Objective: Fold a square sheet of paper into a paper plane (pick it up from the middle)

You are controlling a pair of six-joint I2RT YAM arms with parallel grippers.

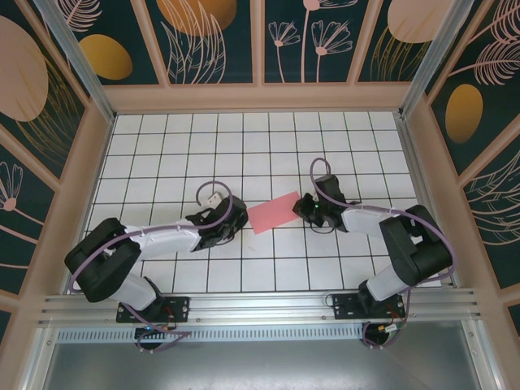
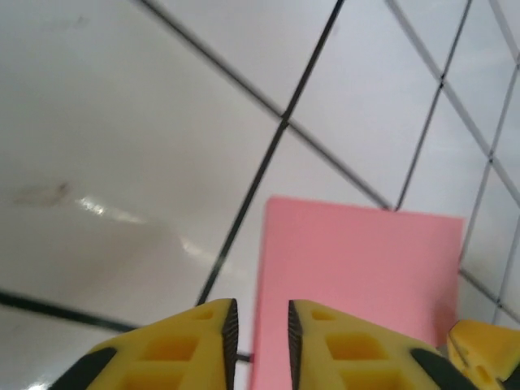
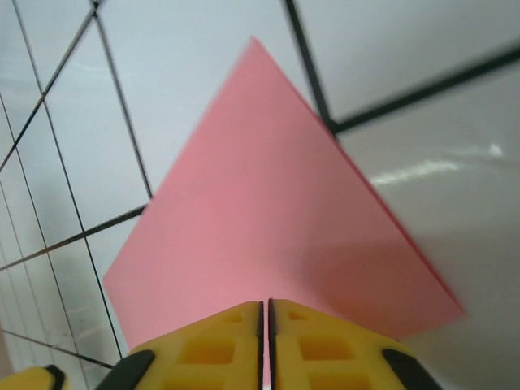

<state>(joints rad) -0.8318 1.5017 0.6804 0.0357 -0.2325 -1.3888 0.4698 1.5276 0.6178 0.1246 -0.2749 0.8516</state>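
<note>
Currently the pink paper (image 1: 274, 213) lies flat near the middle of the table (image 1: 203, 146). From above it looks like a rectangle rather than a square, so I judge the first half-fold is made and I am finishing that crease.

My left gripper (image 1: 238, 221) sits at the paper's 8 o'clock edge. On its wrist camera the fingers stand a little apart, and the paper's edge runs into a gap far wider than the paper, so I read it as loose, not gripping. My right gripper (image 1: 306, 205) is at the paper's 2 o'clock end. Its fingers are pressed almost together with a sliver of pink between them, but it is opening, not pinching the paper.

Next, I think, comes turning the corners in toward the centre line for the nose. That calls for one gripper to pin the paper down while the other lifts a corner gently, since thin paper slides and buckles.
</note>
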